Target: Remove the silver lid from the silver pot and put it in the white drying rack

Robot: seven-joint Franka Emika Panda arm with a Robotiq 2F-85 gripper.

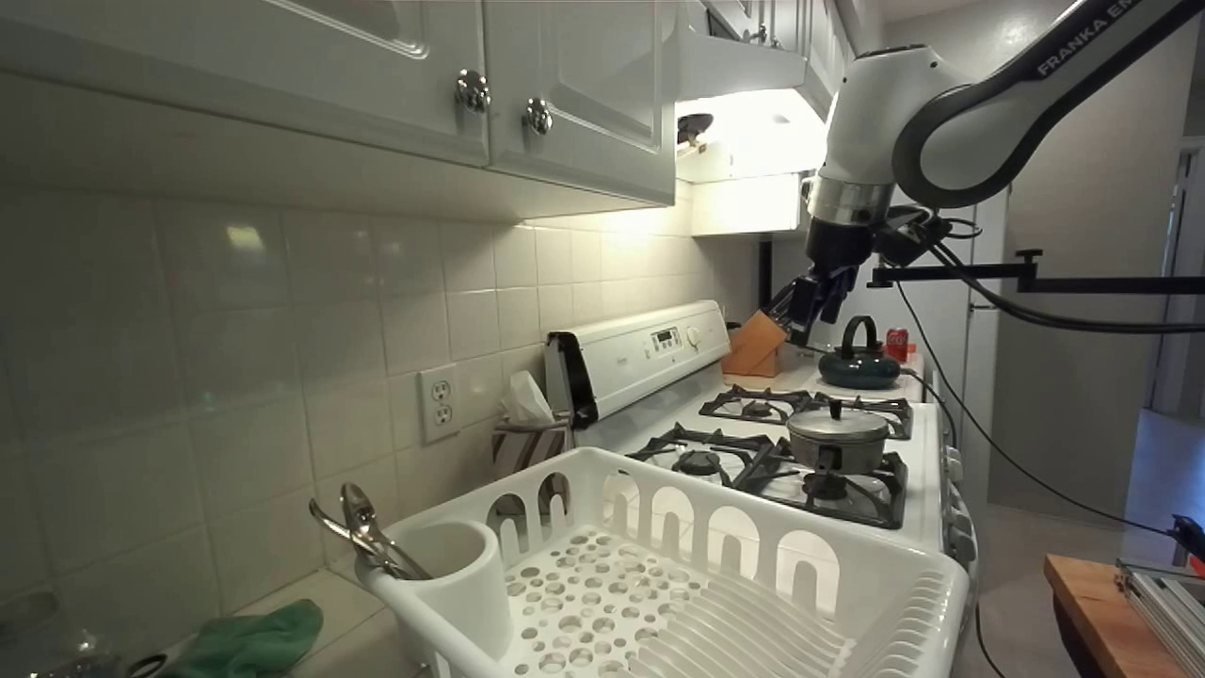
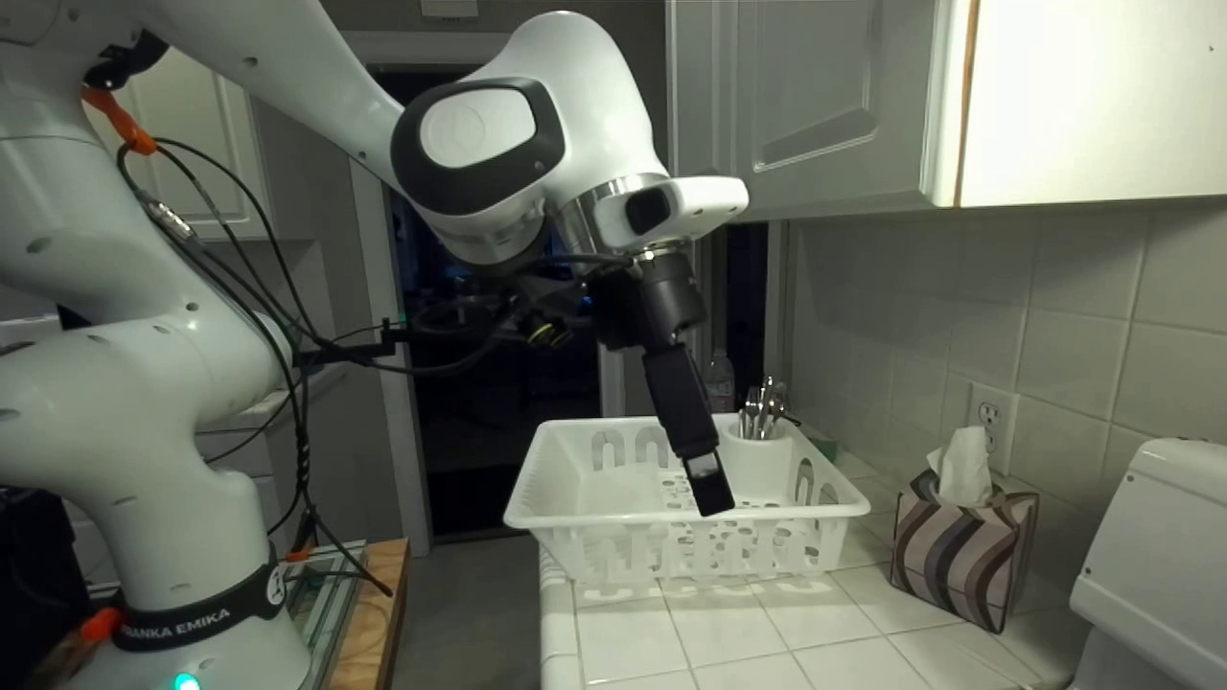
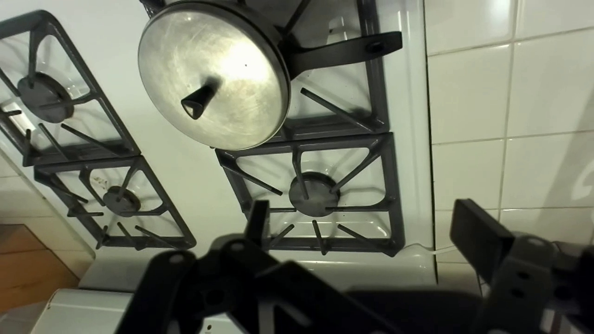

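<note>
Silver lid (image 3: 227, 51), black-knobbed: is resting on the silver pot (image 1: 864, 454), below my fingers (image 3: 480, 234) and well apart from them. Fingers, one pair: I am holding them released, wide apart, above the stove (image 3: 192, 185). White drying rack (image 2: 594, 520): is standing on the counter (image 2: 671, 637), lower than my fingers, off to one side, its cup (image 2: 757, 465) holding cutlery (image 2: 764, 407). Knife block (image 1: 748, 350), wooden: is standing on their opposite side.
</note>
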